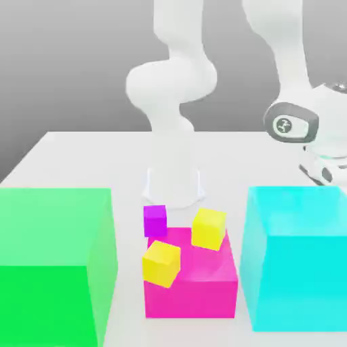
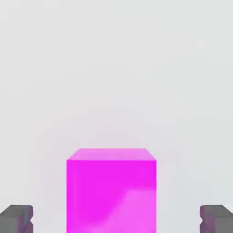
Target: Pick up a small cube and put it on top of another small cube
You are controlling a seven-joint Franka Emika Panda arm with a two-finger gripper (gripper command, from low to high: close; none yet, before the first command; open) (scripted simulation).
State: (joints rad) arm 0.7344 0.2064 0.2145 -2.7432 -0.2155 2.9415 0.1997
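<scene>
Between the wide-spread fingertips (image 2: pixel 17 217) of the hand (image 2: pixel 116 220) sits a purple cube (image 2: pixel 111 191) — its base cut off.

Arm (image 1: pixel 177 81): white, jointed, rising from a round base (image 1: pixel 173 184) at the table's far side, then bending toward the exterior view's right. Wrist (image 1: pixel 293 124): low at that right edge. Gripper (image 2: pixel 116 220): dark grey fingertips (image 2: pixel 16 218) spread wide apart, holding nothing.

small purple cube (image 1: pixel 154 219) upright on table, second purple cube (image 2: pixel 111 191) upright
</scene>
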